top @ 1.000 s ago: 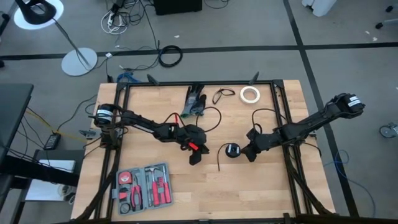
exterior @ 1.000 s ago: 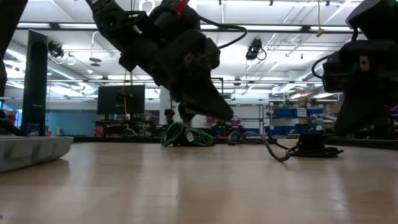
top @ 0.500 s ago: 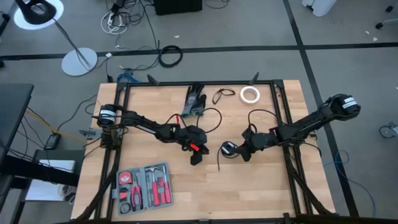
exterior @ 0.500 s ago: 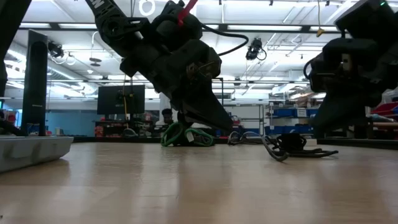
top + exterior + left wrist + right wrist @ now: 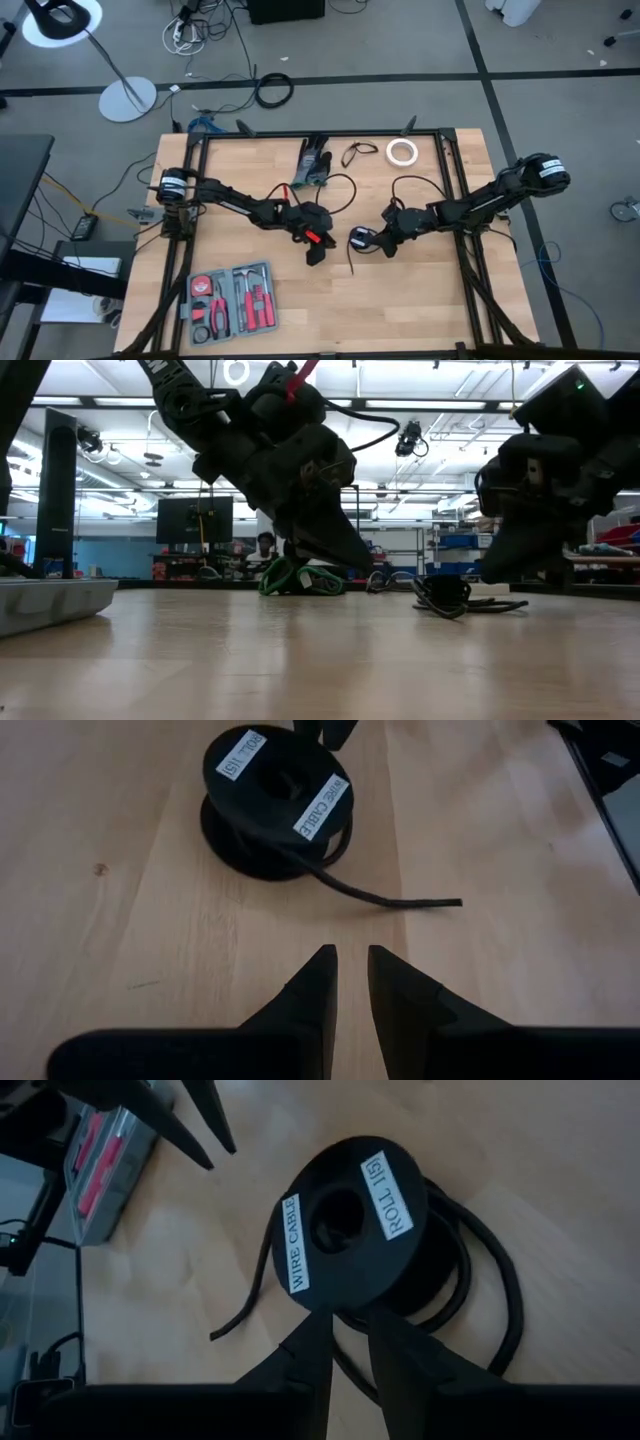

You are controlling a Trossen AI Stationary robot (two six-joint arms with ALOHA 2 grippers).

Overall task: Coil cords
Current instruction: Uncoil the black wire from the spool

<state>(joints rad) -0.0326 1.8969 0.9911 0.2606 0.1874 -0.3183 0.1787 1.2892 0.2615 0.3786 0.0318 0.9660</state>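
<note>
Cord on a little black spool [image 5: 275,800] lies on the worktop [image 5: 420,300], with its loose tail [image 5: 390,898] pointing across in front of the left pincer [image 5: 346,982]. That pincer waits just short of the tail, tips almost pressed together, pinching nothing. Right behind the spool is the right pincer [image 5: 341,1342], tips close together too, with nothing between them. A second ago the spool sat farther to the right. The right pincer has slid it toward the left one. Now the tail looks easy for the left pincer to grab.
</note>
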